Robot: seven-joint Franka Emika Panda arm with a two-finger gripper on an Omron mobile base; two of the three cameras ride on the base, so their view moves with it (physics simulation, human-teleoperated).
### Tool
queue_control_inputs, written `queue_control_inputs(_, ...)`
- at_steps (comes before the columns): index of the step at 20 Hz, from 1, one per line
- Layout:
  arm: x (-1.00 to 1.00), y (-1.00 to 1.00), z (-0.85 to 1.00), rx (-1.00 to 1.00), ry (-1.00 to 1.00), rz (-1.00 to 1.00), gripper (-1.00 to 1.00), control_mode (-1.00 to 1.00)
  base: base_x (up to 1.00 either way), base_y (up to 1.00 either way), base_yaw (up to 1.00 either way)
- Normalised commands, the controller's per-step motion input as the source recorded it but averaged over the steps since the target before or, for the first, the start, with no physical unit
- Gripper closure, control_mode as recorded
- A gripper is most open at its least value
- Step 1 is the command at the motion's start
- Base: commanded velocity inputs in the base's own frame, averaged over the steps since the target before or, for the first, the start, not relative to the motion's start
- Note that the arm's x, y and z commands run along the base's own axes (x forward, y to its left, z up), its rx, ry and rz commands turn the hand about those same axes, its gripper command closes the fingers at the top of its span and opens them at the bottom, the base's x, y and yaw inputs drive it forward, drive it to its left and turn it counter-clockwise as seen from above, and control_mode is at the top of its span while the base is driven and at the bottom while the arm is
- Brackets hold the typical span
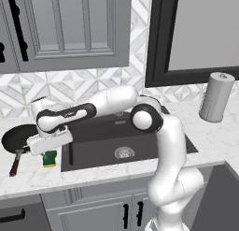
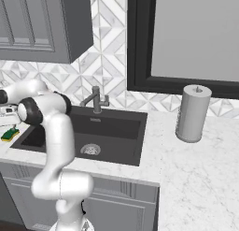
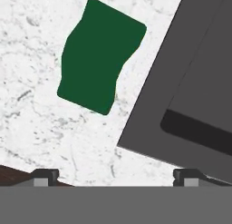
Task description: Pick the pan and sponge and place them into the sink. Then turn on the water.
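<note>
A: Where's everything sitting?
B: Black sink (image 1: pixel 140 136) is set in the marble counter (image 1: pixel 28 176). Pan (image 1: pixel 18 137) lies left of it, sponge (image 3: pixel 99 55) between them, near the basin's edge.
A: Gripper (image 3: pixel 115 175)?
B: Spread wide above the sponge, holding nothing.

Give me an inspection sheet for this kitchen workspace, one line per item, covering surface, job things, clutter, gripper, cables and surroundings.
Surface: white marble counter.
Pan: pan on the counter left of the sink, not yet moved.
Sponge: sponge on the counter between pan and sink, green side up.
Water: nothing seen at the faucet.
Clutter: paper towel roll upright, right of the sink.
Gripper: gripper open, above the counter near the sponge, holding nothing.
Cables: nothing seen.
Surroundings: grey cabinets, tiled backsplash, dark-framed window.
</note>
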Motion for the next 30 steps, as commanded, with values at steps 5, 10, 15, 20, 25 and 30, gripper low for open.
queue_control_inputs(5,0.19,0.11,-0.28,0.00,0.00,0.00,-1.00,-1.00,0.00,0.00,0.00)
queue_control_inputs(10,0.26,0.00,-0.17,0.00,0.00,-0.03,-1.00,-1.00,0.00,0.00,0.00)
queue_control_inputs(15,0.24,0.00,-0.36,0.03,0.00,-0.07,-1.00,-1.00,0.00,0.00,0.00)
queue_control_inputs(20,0.16,0.00,-0.46,0.11,0.00,-0.07,-1.00,-1.00,0.00,0.00,0.00)
queue_control_inputs(25,0.05,0.00,-0.32,0.10,-0.01,-0.05,-1.00,-1.00,0.00,0.00,0.00)
queue_control_inputs(30,0.00,0.00,-0.34,0.05,-0.04,-0.07,-1.00,-1.00,0.00,0.00,0.00)
